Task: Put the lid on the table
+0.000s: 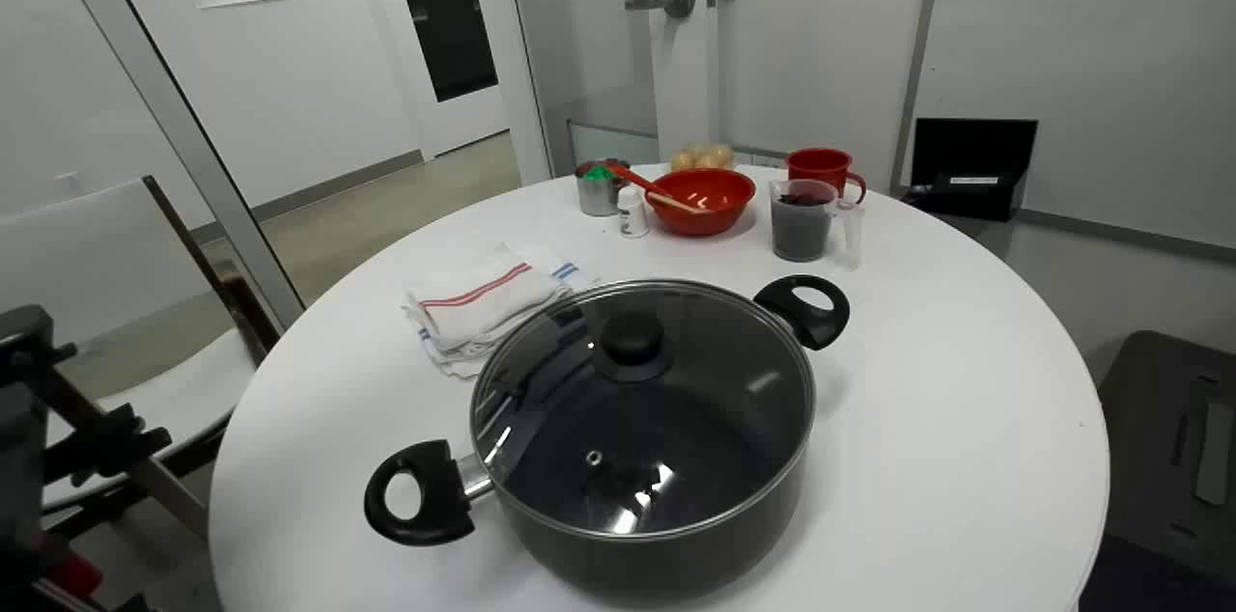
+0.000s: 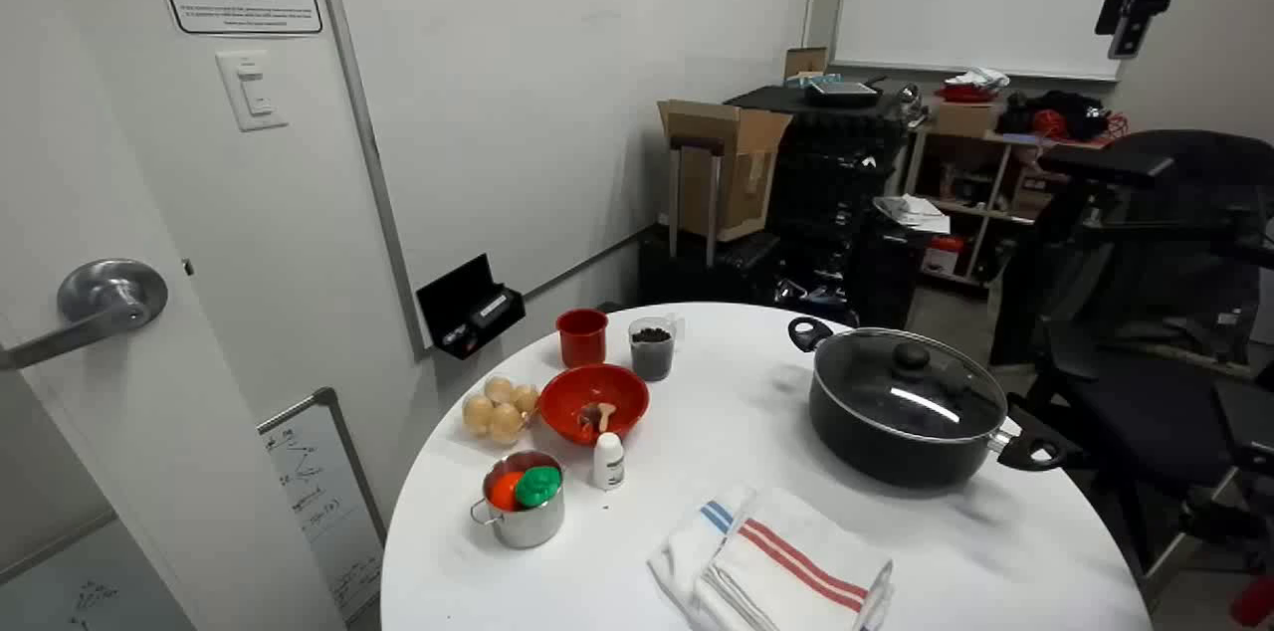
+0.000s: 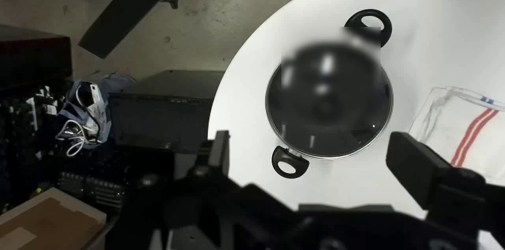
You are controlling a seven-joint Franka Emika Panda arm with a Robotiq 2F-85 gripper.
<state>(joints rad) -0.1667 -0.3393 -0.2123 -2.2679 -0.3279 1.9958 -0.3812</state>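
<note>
The lid (image 1: 695, 429) is round clear glass with a metal rim and dark centre knob. It lies flat on the black two-handled pot (image 1: 666, 569) in both exterior views; the lid (image 2: 896, 392) and pot (image 2: 876, 457) are towards one side in only one of them. The pot stands on the round white table (image 1: 966, 458). In the wrist view the lid (image 3: 327, 141) is seen from above, partly blurred, between and beyond the fingers. My gripper (image 3: 309, 141) is wide open and empty. In an exterior view the gripper (image 2: 1125, 29) hangs high at the top right, well above the table and apart from the lid.
Folded striped towels (image 2: 796, 561) lie beside the pot. Farther off stand a red bowl (image 2: 587, 392) with a utensil, a red mug (image 2: 582, 337), a measuring jug (image 2: 652, 352), a steel cup (image 2: 528, 512), a white bottle (image 2: 608, 462) and several round tan items (image 2: 498, 407).
</note>
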